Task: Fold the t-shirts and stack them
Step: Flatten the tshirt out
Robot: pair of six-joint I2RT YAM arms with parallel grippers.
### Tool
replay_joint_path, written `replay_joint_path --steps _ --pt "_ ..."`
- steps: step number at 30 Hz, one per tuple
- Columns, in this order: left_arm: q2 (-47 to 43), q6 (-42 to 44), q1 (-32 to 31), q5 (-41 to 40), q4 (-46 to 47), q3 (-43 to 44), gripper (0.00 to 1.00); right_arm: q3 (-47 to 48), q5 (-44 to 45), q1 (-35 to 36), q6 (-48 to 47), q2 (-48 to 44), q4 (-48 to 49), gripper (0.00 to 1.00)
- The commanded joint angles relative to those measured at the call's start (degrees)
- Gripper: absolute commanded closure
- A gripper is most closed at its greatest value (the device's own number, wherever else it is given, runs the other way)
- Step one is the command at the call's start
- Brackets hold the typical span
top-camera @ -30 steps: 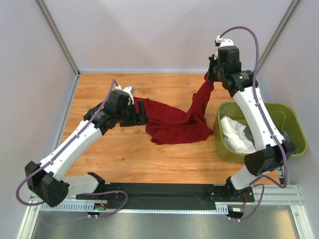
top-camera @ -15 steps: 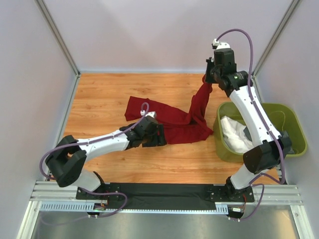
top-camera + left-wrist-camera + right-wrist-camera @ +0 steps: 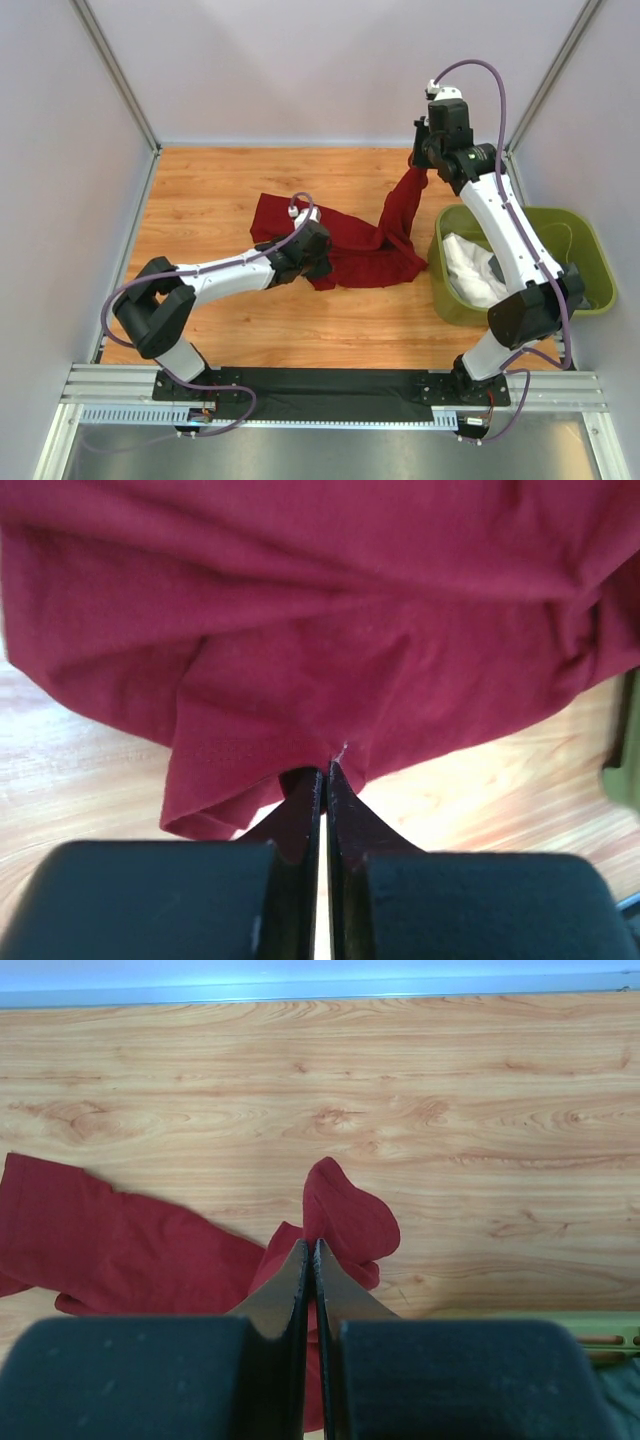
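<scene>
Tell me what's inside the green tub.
A crumpled white shirt lies in the tub, with a bit of dark grey cloth beside it. The right arm crosses over the tub, hiding whatever lies beneath it.

wooden table (image 3: 200, 190) | on it: dark red t-shirt (image 3: 360, 255) (one end raised off it) | green tub (image 3: 565, 232) at right edge

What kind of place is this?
Probably a robotics lab cell, not a home: plain grey panels enclose a wood-pattern table, and two arms bolted to a metal rail hold a dark red t-shirt.
</scene>
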Motion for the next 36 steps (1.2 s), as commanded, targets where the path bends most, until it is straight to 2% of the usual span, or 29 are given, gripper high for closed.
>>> replay_joint_path --steps 1,5,8,9,10,11,13,17,23,25,28,31,34,36 --pt "-4.12 -0.99 1.59 -3.21 -3.86 5.61 1.0 0.18 1.96 -0.03 -0.85 -0.84 2.33 1.0" --pt "-18.33 -2.12 3.97 -8.29 -13.96 11.65 1.0 0.44 3.11 -0.03 -1.21 -1.63 2.24 1.0" --pt "-24.33 -5.72 5.9 -14.8 -29.41 17.89 1.0 0.88 4.6 -0.12 -2.17 -2.33 2.15 1.0" --pt "-27.4 -8.08 7.21 -15.51 -36.24 19.22 1.0 1.32 5.65 -0.12 -2.35 -2.51 1.98 1.0" --pt "-28.91 -8.89 8.97 -15.34 -39.18 20.19 1.0 2.54 6.18 -0.12 -2.61 -2.59 1.8 1.0" --pt "-31.36 -9.33 12.99 -14.99 -42.6 21.86 1.0 3.59 6.97 -0.29 -3.31 -2.6 1.63 1.0" --pt "-33.22 -7.24 17.75 -12.97 -44.04 23.53 1.0 7.53 9.25 -0.2 -4.1 -2.42 1.28 1.0" --pt "-32.36 -3.72 31.7 -10.34 -49.22 33.35 1.0 14.92 10.58 -0.21 -6.48 -2.42 0.66 1.0" --pt "-30.51 1.38 43.94 -10.33 -57.03 44.8 1.0 17.85 14.62 -0.12 -9.55 -5.49 0.48 1.0" --pt "-30.51 2.0 47.55 -7.96 -58.19 44.55 1.0 16.62 14.45 -0.21 -9.82 -6.81 -0.48 1.0" --pt "-31.21 2.27 54.84 -4.01 -58.54 39.64 1.0 13.9 13.92 -0.2 -9.39 -7.78 -2.67 1.0" --pt "-33.14 1.39 57.22 -2.95 -57.93 31.04 1.0 10.29 12.43 -0.12 -8.59 -8.22 -4.87 1.0" --pt "-35.07 0.25 58.81 -1.89 -56.18 18.49 1.0 6.26 9.97 -0.2 -7.8 -7.52 -5.93 1.0" --pt "-35.69 0.07 59.52 -1.02 -53.46 14.16 1.0 4.76 8.65 -0.29 -7.45 -6.12 -6.11 1.0"
